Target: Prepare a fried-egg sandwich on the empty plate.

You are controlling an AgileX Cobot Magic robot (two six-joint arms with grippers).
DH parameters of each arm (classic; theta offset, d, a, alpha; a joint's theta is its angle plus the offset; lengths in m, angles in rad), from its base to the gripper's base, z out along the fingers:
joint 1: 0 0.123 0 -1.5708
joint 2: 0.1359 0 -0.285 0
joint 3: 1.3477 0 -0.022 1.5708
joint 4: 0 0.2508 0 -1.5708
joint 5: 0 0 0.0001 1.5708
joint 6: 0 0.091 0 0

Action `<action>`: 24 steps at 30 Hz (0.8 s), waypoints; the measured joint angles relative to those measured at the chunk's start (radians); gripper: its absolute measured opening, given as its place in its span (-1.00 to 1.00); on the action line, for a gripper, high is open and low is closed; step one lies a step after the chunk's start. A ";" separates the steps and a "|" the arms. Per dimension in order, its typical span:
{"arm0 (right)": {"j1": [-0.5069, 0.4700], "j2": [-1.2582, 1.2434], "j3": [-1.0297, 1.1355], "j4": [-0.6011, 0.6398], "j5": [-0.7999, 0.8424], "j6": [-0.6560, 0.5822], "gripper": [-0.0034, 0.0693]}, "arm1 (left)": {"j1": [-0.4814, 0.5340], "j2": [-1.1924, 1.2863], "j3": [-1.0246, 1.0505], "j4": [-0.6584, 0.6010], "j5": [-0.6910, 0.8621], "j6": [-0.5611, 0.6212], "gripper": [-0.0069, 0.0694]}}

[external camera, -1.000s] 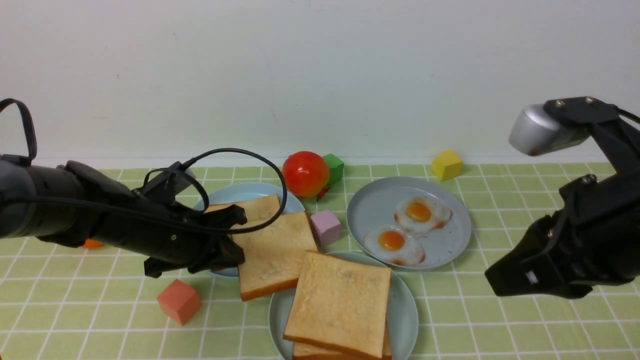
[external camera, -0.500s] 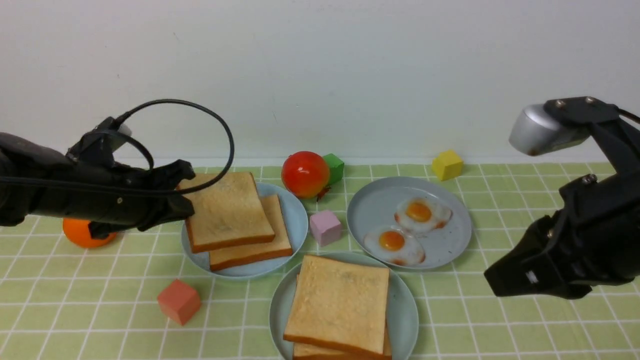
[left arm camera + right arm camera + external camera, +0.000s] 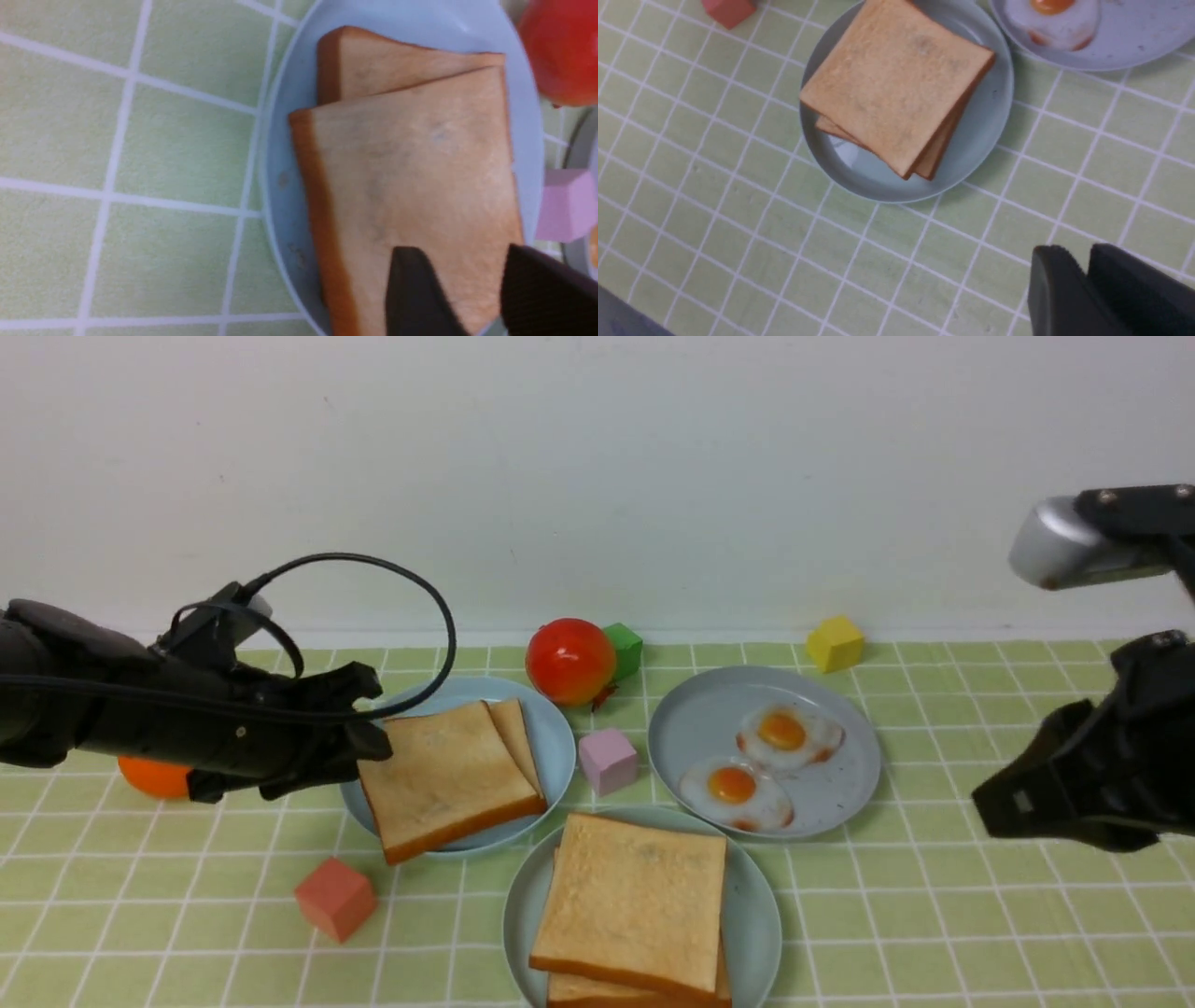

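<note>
- The sandwich [image 3: 635,896] lay on the plate [image 3: 758,919] at the middle of the table's [image 3: 934,915] front edge. Two slices were stacked slightly askew, and no egg showed between them, so I could not tell whether the filling was in.
- If the egg was inside, the build looked finished; if not, an egg and a re-capping remained.
- The left gripper [image 3: 378,714] had its fingers spread at a corner of the spare toast [image 3: 448,775], which lay loose and tilted over the left plate's [image 3: 553,737] front rim.
- The right gripper [image 3: 990,803] hung near the table's right edge, fingers almost pressed together and holding nothing.
- Counts: three plates; four toast slices — two per stack; two eggs, far [image 3: 784,733] and near [image 3: 733,789], on the right plate [image 3: 845,798]; four cubes — red [image 3: 334,896], pink [image 3: 607,758], green [image 3: 624,649], yellow [image 3: 834,642]; one tomato [image 3: 569,661]; one orange [image 3: 154,777].
</note>
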 joint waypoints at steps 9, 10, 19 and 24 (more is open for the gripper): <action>0.000 -0.330 0.122 -0.094 -0.080 0.094 -0.94 | 0.000 -0.181 -0.008 0.054 0.171 -0.002 0.52; 0.000 -0.411 0.182 -0.108 -0.136 0.096 -0.94 | 0.001 -0.243 -0.008 0.079 0.206 -0.008 0.51; 0.000 -0.892 0.640 -0.184 -0.417 0.103 -0.94 | -0.005 -0.721 0.092 0.255 0.448 -0.143 -0.25; 0.000 -1.048 0.749 -0.263 -0.488 0.104 -0.94 | -0.010 -0.975 0.241 0.334 0.568 -0.247 -0.81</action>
